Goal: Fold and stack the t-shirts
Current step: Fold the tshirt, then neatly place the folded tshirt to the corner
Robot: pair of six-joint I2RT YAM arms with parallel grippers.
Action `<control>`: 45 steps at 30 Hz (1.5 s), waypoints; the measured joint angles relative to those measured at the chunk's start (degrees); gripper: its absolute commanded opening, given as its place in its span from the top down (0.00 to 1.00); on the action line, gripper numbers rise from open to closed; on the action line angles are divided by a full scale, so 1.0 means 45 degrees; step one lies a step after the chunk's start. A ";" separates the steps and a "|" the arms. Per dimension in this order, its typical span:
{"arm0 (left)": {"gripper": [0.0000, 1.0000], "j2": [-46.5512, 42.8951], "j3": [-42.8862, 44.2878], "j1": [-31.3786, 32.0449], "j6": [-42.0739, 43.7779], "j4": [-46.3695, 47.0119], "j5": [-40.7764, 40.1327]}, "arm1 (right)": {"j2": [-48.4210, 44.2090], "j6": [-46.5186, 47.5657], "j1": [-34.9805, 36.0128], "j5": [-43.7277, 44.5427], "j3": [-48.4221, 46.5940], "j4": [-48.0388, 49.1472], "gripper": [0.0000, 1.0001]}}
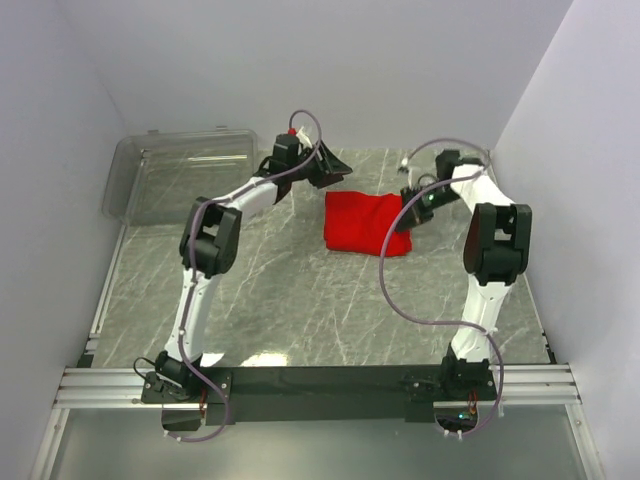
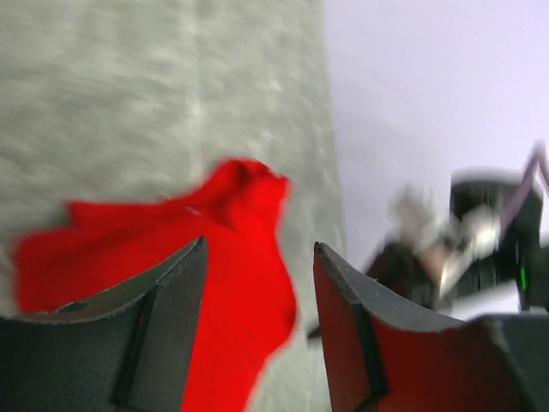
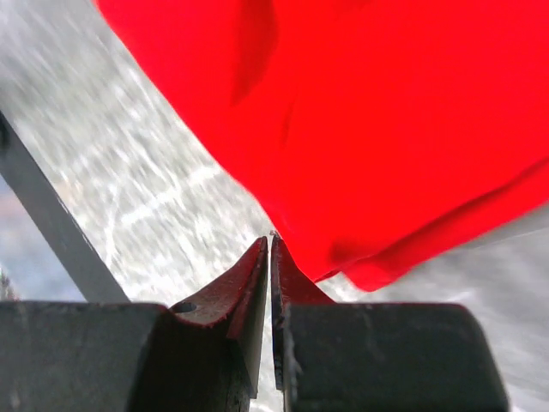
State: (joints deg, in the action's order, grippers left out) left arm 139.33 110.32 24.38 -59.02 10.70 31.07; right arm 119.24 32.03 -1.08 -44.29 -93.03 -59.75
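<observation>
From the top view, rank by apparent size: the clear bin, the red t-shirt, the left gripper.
Largest to smallest:
1. clear bin
2. t-shirt, plainly smaller than the bin
3. left gripper, smallest, though it sits higher and so nearer the camera

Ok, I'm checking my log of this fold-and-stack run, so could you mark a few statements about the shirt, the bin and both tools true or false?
1. The red t-shirt lies inside the clear bin. False: it lies on the table, to the right of the bin.
2. The left tool is open and holds nothing. True.
3. The right tool is wide open. False: its fingers are shut together.
4. In the top view, the right tool sits at the shirt's right edge. True.
</observation>
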 measured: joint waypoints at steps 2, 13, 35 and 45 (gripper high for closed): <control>0.43 -0.0937 -0.0763 0.0005 0.0214 0.0185 0.0554 | 0.0034 -0.0170 -0.0155 -0.0471 -0.0996 -0.0078 0.88; 0.45 -0.4085 -0.5017 0.1073 0.0971 0.1307 0.3143 | 0.3696 -0.2856 0.0257 -0.2589 -0.5595 -0.0170 0.87; 0.47 -0.1899 -0.6314 0.1044 0.1622 0.1103 0.3619 | 0.5673 -0.8942 0.0311 -0.2016 -0.5824 0.3769 0.90; 0.46 -0.1923 -0.6577 0.0986 0.1715 0.1841 0.4056 | 0.5659 -0.9442 -0.0578 -0.2997 -0.5824 0.4527 0.89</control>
State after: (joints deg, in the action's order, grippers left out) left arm 130.67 80.73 28.82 -51.31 18.98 49.32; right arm 144.70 -10.46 -3.68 -57.78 -119.24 -39.38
